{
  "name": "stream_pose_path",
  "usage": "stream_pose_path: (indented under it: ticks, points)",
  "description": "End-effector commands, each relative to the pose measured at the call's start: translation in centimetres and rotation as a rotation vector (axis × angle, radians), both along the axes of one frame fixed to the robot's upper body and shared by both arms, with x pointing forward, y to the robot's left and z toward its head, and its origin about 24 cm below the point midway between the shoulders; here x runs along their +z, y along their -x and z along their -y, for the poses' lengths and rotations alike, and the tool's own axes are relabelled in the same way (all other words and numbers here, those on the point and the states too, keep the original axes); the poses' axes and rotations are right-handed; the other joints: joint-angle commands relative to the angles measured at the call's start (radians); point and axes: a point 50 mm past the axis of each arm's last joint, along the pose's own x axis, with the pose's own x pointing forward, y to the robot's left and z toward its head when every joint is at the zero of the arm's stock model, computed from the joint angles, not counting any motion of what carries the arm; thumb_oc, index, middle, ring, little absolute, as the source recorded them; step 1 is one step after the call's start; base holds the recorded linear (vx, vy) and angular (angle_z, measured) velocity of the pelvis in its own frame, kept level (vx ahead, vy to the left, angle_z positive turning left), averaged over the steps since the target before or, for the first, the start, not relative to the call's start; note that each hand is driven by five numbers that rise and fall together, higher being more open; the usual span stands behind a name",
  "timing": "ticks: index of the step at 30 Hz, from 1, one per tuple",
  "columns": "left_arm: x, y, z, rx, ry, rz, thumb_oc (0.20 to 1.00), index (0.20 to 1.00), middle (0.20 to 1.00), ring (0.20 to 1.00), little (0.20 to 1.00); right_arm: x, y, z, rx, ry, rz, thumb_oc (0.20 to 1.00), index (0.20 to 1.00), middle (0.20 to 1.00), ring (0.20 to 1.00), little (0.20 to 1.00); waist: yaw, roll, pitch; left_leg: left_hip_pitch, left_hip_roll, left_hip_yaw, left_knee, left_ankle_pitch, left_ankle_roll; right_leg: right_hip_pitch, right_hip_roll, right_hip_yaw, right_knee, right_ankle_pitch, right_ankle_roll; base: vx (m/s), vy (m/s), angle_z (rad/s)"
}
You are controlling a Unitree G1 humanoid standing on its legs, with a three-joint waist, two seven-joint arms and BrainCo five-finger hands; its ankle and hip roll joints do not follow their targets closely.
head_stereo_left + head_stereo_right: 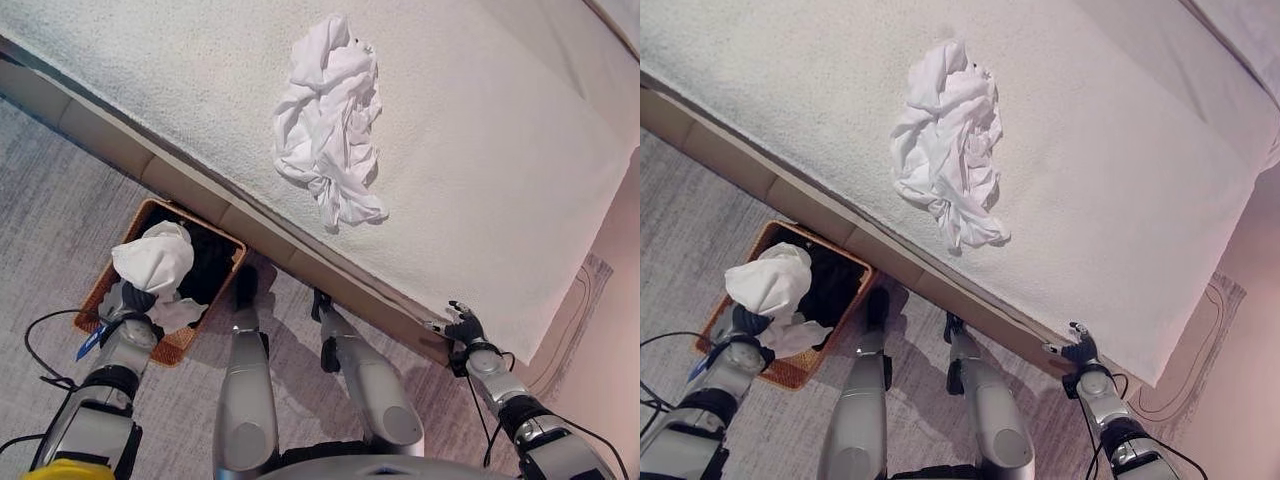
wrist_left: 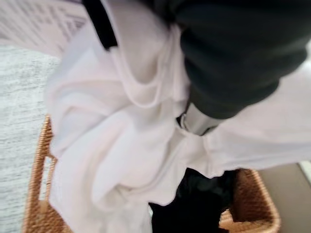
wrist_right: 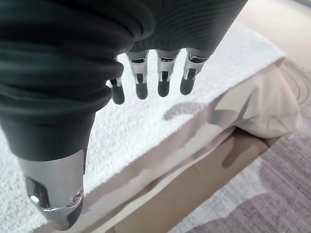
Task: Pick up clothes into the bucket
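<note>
A crumpled white cloth pile (image 1: 330,125) lies on the big white fluffy bed cover (image 1: 480,170), near its middle. The bed's tan wooden side (image 1: 200,195) runs along the cover's edge, above the grey striped carpet floor (image 1: 50,210). A brown woven basket (image 1: 165,345) sits on the floor just beside the bed, to the left. A bunched white shirt (image 1: 155,260) is over the basket, on top of the left hand (image 1: 130,300). The right hand (image 1: 465,325) is far to the right, at the bed's edge.
</note>
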Motion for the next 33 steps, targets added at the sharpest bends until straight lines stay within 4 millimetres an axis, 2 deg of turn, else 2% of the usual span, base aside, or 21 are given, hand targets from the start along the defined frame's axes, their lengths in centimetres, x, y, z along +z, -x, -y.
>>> stream_pose_path:
  ticks: [1, 2, 6, 12, 17, 18, 19, 21, 22, 23, 24, 25, 28, 29, 30, 31, 32, 33]
  points:
    - [2.8, 0.8, -3.7, 0.123, -0.095, 0.046, 0.366, 0.366, 0.366, 0.366, 0.366, 1.8, -1.4, 0.0, 0.030, 0.002, 0.093, 1.000, 1.000, 1.000, 1.000, 1.000, -0.008, -0.092, 0.030, -0.049, -0.036, 0.015, 0.052, -0.004, 0.059, -0.080, -0.013, 0.049, 0.026, 0.110, 0.041, 0.00, 0.000, 0.00]
    - [2.8, 1.0, -4.1, 0.150, -0.091, 0.045, 1.000, 1.000, 1.000, 1.000, 1.000, 1.9, -1.6, -0.3, 0.039, -0.001, 0.102, 1.000, 1.000, 1.000, 1.000, 1.000, -0.011, -0.099, 0.030, -0.058, -0.036, 0.012, 0.052, -0.003, 0.058, -0.089, -0.011, 0.047, 0.024, 0.112, 0.042, 0.00, -0.032, 0.03]
    - [2.7, 1.5, -4.8, 0.224, -0.066, 0.024, 1.000, 1.000, 1.000, 1.000, 1.000, 1.8, -1.7, -0.7, 0.043, -0.016, 0.097, 1.000, 1.000, 1.000, 1.000, 1.000, -0.013, -0.110, 0.030, -0.069, -0.032, 0.005, 0.048, 0.000, 0.057, -0.098, -0.008, 0.040, 0.018, 0.113, 0.041, 0.00, -0.009, 0.01]
    - [2.1, 2.6, -5.3, 0.244, -0.071, -0.038, 1.000, 1.000, 1.000, 1.000, 1.000, 2.5, -2.1, -0.5, 0.038, -0.007, 0.128, 1.000, 1.000, 1.000, 1.000, 1.000, -0.006, -0.104, 0.030, -0.057, -0.033, 0.002, 0.036, -0.001, 0.056, -0.087, -0.008, 0.037, 0.015, 0.107, 0.041, 0.00, 0.000, 0.00]
    - [0.9, 4.6, -5.9, 0.314, -0.030, -0.056, 1.000, 1.000, 1.000, 1.000, 1.000, 5.9, -3.6, -0.8, 0.080, 0.014, 0.310, 1.000, 1.000, 1.000, 1.000, 1.000, 0.001, -0.093, 0.030, -0.037, -0.034, 0.004, 0.033, -0.009, 0.057, -0.067, -0.010, 0.040, 0.012, 0.102, 0.042, 0.00, 0.000, 0.00]
    - [0.0, 5.6, -5.8, 0.356, 0.013, -0.046, 1.000, 1.000, 1.000, 1.000, 1.000, 7.3, -4.0, -0.7, 0.083, 0.008, 0.387, 1.000, 1.000, 1.000, 1.000, 1.000, 0.005, -0.086, 0.030, -0.031, -0.035, 0.005, 0.031, -0.012, 0.058, -0.061, -0.011, 0.040, 0.012, 0.100, 0.042, 0.00, 0.000, 0.00]
    - [-0.1, 5.6, -5.8, 0.356, 0.013, -0.046, 1.000, 1.000, 1.000, 1.000, 1.000, 7.3, -4.0, -0.7, 0.083, 0.008, 0.386, 1.000, 1.000, 1.000, 1.000, 1.000, 0.005, -0.086, 0.030, -0.031, -0.035, 0.005, 0.031, -0.012, 0.058, -0.061, -0.011, 0.040, 0.012, 0.100, 0.042, 0.00, 0.000, 0.00]
    - [-0.7, 6.4, -5.6, 0.382, 0.046, -0.027, 1.000, 1.000, 1.000, 1.000, 1.000, 9.1, -4.5, -0.7, 0.086, 0.008, 0.475, 1.000, 1.000, 1.000, 1.000, 1.000, 0.009, -0.076, 0.030, -0.024, -0.037, 0.005, 0.029, -0.014, 0.059, -0.055, -0.012, 0.039, 0.012, 0.097, 0.042, 0.00, 0.000, 0.00]
    - [-0.7, 6.4, -5.6, 0.382, 0.046, -0.027, 1.000, 1.000, 1.000, 1.000, 1.000, 9.1, -4.5, -0.7, 0.086, 0.008, 0.475, 1.000, 1.000, 1.000, 1.000, 1.000, 0.009, -0.076, 0.030, -0.024, -0.037, 0.005, 0.029, -0.014, 0.059, -0.055, -0.012, 0.039, 0.012, 0.097, 0.042, 0.00, 0.000, 0.00]
    - [-1.3, 7.0, -5.5, 0.402, 0.067, -0.019, 1.000, 1.000, 1.000, 1.000, 1.000, 10.8, -4.7, -0.5, 0.080, 0.011, 0.557, 1.000, 1.000, 1.000, 1.000, 1.000, 0.013, -0.067, 0.030, -0.018, -0.039, 0.004, 0.025, -0.015, 0.059, -0.049, -0.014, 0.037, 0.012, 0.093, 0.043, 0.00, 0.000, 0.00]
    - [-1.6, 7.1, -5.0, 0.402, 0.086, 0.008, 1.000, 1.000, 1.000, 1.000, 1.000, 12.5, -4.8, -0.5, 0.085, 0.026, 0.638, 1.000, 1.000, 1.000, 1.000, 1.000, 0.017, -0.058, 0.030, -0.014, -0.042, 0.001, 0.023, -0.015, 0.060, -0.045, -0.015, 0.034, 0.015, 0.088, 0.042, 0.04, -0.017, 0.03]
    - [-1.9, 7.2, -4.6, 0.402, 0.096, 0.024, 1.000, 1.000, 1.000, 1.000, 1.000, 13.2, -4.8, -0.4, 0.087, 0.039, 0.672, 1.000, 1.000, 1.000, 1.000, 1.000, 0.019, -0.051, 0.030, -0.011, -0.043, 0.000, 0.019, -0.015, 0.061, -0.042, -0.018, 0.031, 0.017, 0.085, 0.042, 0.04, -0.009, 0.03]
    - [-2.2, 5.6, -1.4, 0.316, 0.192, 0.194, 1.000, 1.000, 1.000, 1.000, 1.000, 17.1, -4.8, -0.1, 0.079, 0.092, 0.857, 1.000, 1.000, 1.000, 1.000, 1.000, 0.036, -0.012, 0.030, 0.005, -0.054, -0.007, 0.002, -0.010, 0.065, -0.034, -0.028, 0.020, 0.031, 0.067, 0.039, 0.03, -0.001, 0.03]
    - [-2.1, 5.6, -1.4, 0.316, 0.192, 0.196, 1.000, 1.000, 1.000, 1.000, 1.000, 17.2, -4.8, -0.1, 0.079, 0.092, 0.859, 1.000, 1.000, 1.000, 1.000, 1.000, 0.033, -0.012, 0.030, 0.000, -0.057, -0.009, 0.000, -0.002, 0.065, -0.038, -0.031, 0.018, 0.031, 0.070, 0.039, 0.04, -0.015, 0.09]
    - [-2.6, 4.5, 1.0, 0.214, 0.230, 0.216, 1.000, 1.000, 1.000, 1.000, 1.000, 18.4, -5.2, -0.2, 0.074, 0.101, 0.913, 1.000, 1.000, 1.000, 1.000, 1.000, 0.047, 0.014, 0.030, 0.009, -0.063, -0.017, -0.013, 0.004, 0.067, -0.035, -0.041, 0.009, 0.044, 0.057, 0.037, 0.03, -0.017, 0.12]
    - [-3.2, 4.5, 1.9, 0.169, 0.230, 0.173, 1.000, 1.000, 1.000, 1.000, 1.000, 19.1, -5.5, -0.2, 0.074, 0.117, 0.933, 1.000, 1.000, 1.000, 1.000, 1.000, 0.055, 0.028, 0.030, 0.017, -0.064, -0.019, -0.018, -0.001, 0.068, -0.030, -0.043, 0.005, 0.052, 0.046, 0.036, 0.06, -0.018, 0.17]
    - [-3.9, 3.5, 4.4, 0.036, 0.272, 0.144, 1.000, 1.000, 1.000, 1.000, 1.000, 20.7, -6.5, -0.2, 0.073, 0.145, 0.975, 1.000, 1.000, 1.000, 1.000, 1.000, 0.068, 0.056, 0.030, 0.027, -0.069, -0.023, -0.029, 0.003, 0.070, -0.031, -0.054, 0.000, 0.075, 0.031, 0.034, 0.03, -0.001, 0.22]
    - [-3.8, 3.4, 4.4, 0.036, 0.272, 0.147, 1.000, 1.000, 1.000, 1.000, 1.000, 20.8, -6.6, -0.2, 0.072, 0.145, 0.978, 1.000, 1.000, 1.000, 1.000, 1.000, 0.065, 0.055, 0.030, 0.021, -0.071, -0.024, -0.030, 0.010, 0.070, -0.037, -0.056, -0.002, 0.075, 0.034, 0.034, 0.01, 0.007, 0.20]
